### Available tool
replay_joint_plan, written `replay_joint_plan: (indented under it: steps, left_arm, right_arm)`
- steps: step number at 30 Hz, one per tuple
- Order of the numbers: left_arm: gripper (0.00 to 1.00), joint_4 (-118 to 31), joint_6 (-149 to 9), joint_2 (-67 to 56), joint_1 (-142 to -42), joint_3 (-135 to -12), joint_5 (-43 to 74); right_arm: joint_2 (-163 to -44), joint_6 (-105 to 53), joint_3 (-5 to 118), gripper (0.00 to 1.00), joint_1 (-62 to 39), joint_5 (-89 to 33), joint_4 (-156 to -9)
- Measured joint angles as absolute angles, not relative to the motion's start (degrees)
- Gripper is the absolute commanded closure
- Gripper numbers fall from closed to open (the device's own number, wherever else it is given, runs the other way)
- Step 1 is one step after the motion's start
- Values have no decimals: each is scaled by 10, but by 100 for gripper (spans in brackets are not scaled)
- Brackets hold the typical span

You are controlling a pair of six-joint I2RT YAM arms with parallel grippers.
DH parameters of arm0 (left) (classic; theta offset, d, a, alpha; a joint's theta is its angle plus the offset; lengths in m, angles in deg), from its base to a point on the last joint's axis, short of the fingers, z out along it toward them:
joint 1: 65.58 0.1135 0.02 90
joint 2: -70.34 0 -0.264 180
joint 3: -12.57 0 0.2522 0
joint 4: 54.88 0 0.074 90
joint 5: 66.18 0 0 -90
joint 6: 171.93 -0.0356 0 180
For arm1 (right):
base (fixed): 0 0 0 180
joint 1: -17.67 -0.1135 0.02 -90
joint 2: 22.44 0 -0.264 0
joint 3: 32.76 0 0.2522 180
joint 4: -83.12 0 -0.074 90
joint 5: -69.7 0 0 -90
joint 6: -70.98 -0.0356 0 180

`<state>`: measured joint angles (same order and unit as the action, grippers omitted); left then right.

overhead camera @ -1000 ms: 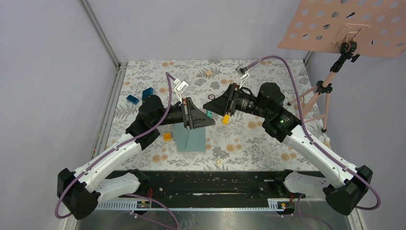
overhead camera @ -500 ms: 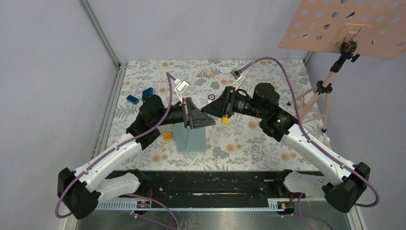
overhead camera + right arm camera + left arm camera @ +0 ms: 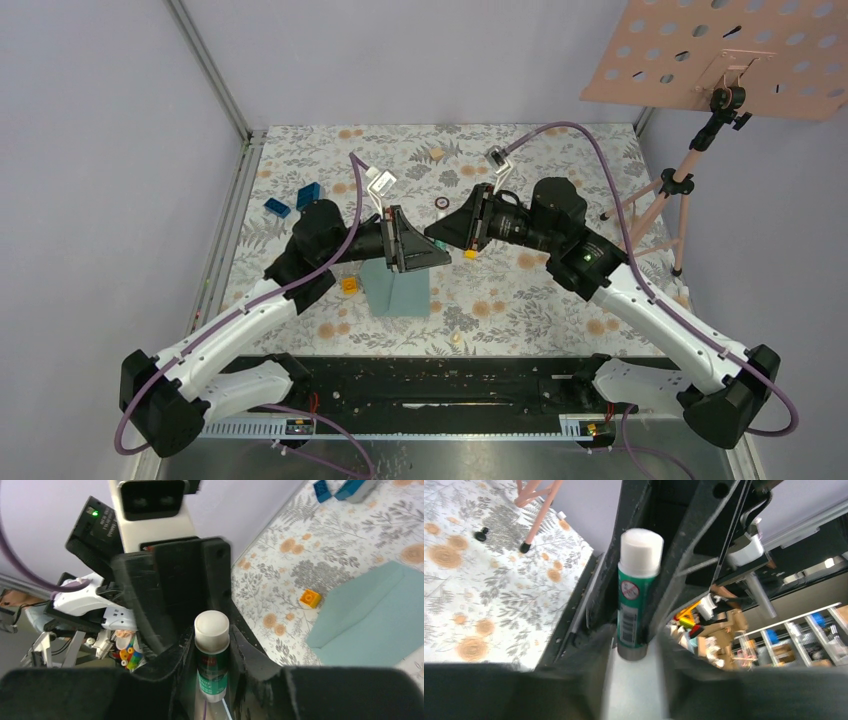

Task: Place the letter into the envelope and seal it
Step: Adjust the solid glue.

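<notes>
Item: glue stick (image 3: 638, 595), green body with a white end, held in the air above the middle of the bench (image 3: 560, 310) and spanning both arms. Left end effector (image 3: 636, 636): opening around one end of the glue stick, a finger to each side. Right end effector (image 3: 212, 645): closed on the same glue stick from the opposite side, its fingers tight against the green body, its tips meeting those of the left. Envelope (image 3: 400, 295): teal, flat on the floral bench cover, at 6 o'clock from the joined end effectors and partly beneath the left one; neither arm touched it. Small orange block (image 3: 349, 285): on the bench at 9 o'clock from the envelope, just beside its edge. Two blue blocks (image 3: 308, 192): near each other toward 10 o'clock of the bench, well apart from the envelope. Black ring (image 3: 441, 205): on the bench at 12 o'clock from the end effectors. Pink perforated board (image 3: 700, 50): mounted on a tripod (image 3: 665, 200) at 2 o'clock, off the bench corner.
</notes>
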<state>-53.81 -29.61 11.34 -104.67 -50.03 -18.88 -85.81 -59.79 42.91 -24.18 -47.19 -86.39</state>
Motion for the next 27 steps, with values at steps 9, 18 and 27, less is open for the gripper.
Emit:
replay_joint_plan:
  steps: [9, 18, 27]
  left_arm:
    - [4, -503, -343, 153, -1041, -488, -177]
    - [15, -528, -413, 275, -1070, -404, -5]
    - [27, -489, -493, 233, -1174, -455, 137]
  right_arm:
    - [-829, -558, 448, 100, -242, -391, -757]
    - [-822, -592, 494, 100, -243, -273, -672]
    - [-867, -644, 539, 100, -274, -163, -620]
